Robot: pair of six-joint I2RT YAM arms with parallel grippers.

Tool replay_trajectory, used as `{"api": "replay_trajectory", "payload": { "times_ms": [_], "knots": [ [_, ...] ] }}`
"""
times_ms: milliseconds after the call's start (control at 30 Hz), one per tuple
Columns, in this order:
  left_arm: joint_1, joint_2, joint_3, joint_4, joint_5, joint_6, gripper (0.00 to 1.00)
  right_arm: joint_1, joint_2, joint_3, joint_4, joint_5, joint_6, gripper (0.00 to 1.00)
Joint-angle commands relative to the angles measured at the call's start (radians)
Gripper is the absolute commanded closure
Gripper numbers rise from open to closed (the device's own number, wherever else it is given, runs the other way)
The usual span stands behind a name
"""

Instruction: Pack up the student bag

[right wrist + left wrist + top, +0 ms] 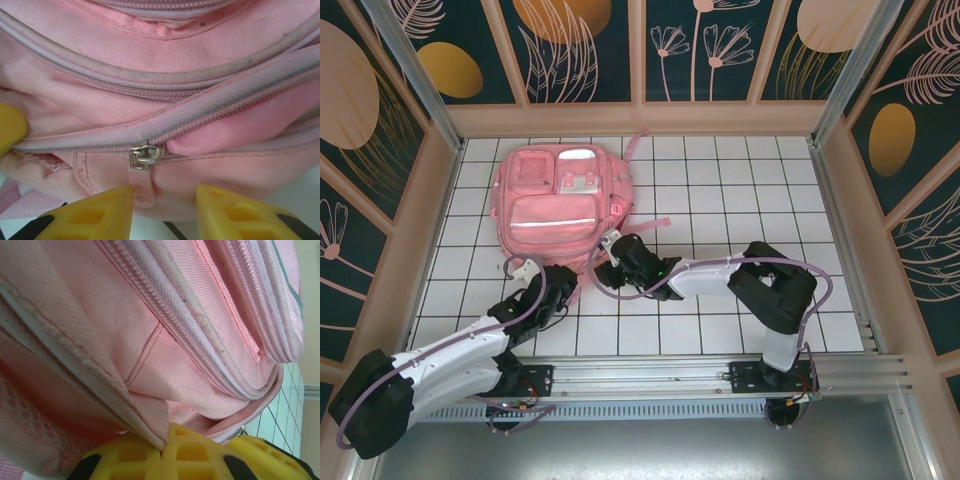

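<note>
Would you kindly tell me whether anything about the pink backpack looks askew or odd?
The pink backpack has a partly open zipper: right of the slider its teeth gape apart. The left claw pinches a fold of the fabric, bunching it. No damage or spill stands out.

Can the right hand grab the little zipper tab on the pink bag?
Probably yes: the zipper tab on the pink bag hangs just inside the open right hand, with nothing blocking it.
</note>
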Motion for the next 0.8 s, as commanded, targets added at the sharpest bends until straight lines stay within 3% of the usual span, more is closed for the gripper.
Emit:
{"api": "replay_trajectory", "payload": {
  "times_ms": [0, 300, 600, 667, 767],
  "knots": [
    [0.002, 0.004, 0.005, 0.010, -0.013, 0.020, 1.00, 0.006, 0.038, 0.050, -0.022, 0.029, -0.006, 0.61],
    [0.003, 0.009, 0.005, 0.013, -0.016, 0.018, 1.00, 0.024, 0.033, 0.033, 0.010, -0.036, 0.037, 0.57],
    [0.003, 0.015, 0.005, 0.015, -0.014, 0.019, 1.00, 0.031, 0.035, 0.013, 0.029, -0.023, 0.085, 0.55],
    [0.002, 0.015, 0.006, 0.016, -0.014, 0.018, 1.00, 0.031, 0.045, 0.026, 0.010, 0.016, 0.093, 0.62],
    [0.002, 0.013, 0.006, 0.014, -0.014, 0.018, 1.00, 0.031, 0.038, 0.019, 0.007, 0.050, 0.096, 0.84]
  ]
}}
